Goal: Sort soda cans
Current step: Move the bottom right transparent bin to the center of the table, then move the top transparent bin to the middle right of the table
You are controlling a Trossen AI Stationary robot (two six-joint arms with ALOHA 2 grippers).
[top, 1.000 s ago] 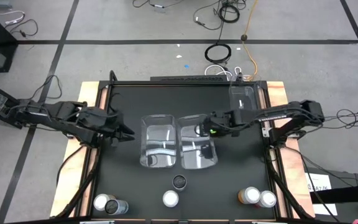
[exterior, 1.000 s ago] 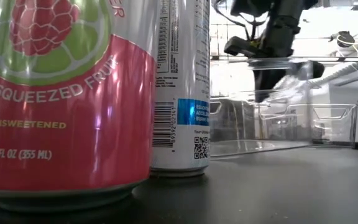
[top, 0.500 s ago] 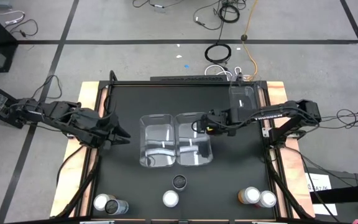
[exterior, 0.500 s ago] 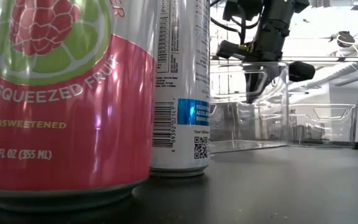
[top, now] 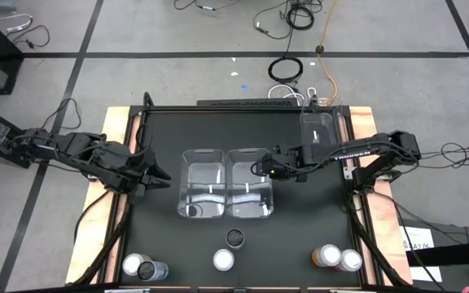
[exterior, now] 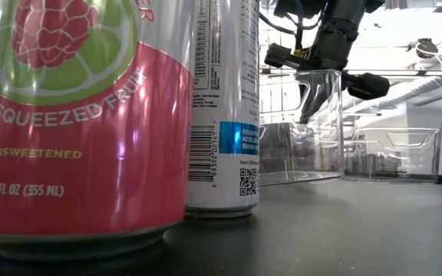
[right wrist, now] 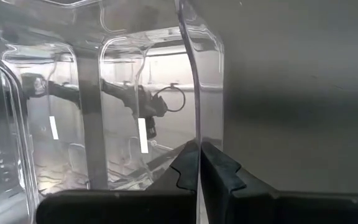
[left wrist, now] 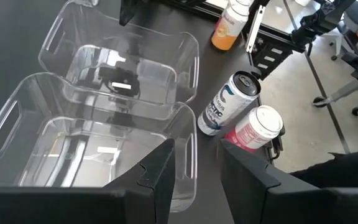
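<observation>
Several soda cans stand upright along the table's near edge: a silver-topped one (top: 133, 263) beside a dark one (top: 151, 270), a silver top (top: 223, 260), a dark top (top: 235, 238), an orange can (top: 326, 255) and a silver top (top: 350, 260). The low view shows a pink can (exterior: 75, 123) and a white-bodied can (exterior: 221, 107) up close. Two clear bins sit side by side mid-table, left (top: 202, 194) and right (top: 249, 194). My right gripper (top: 263, 169) is shut on the right bin. My left gripper (top: 159, 180) hovers open, left of the left bin. My right gripper pinches the right bin's right wall at its rim (right wrist: 188, 93), near the far corner, with one finger (right wrist: 185, 168) inside the bin and one outside. It comes slanting down from the table's right. The bin's base rests on the table.
A third clear bin (top: 317, 126) sits at the table's far right corner. The black mat has wooden borders (top: 116, 130) on the left and right. Open mat lies between the two bins and the row of cans.
My right gripper has moved toward the table's left, dragging the right bin with it and squaring it up. The left bin, touching it, has been shoved leftward by about the same amount. Both bins have stayed flat on the table.
</observation>
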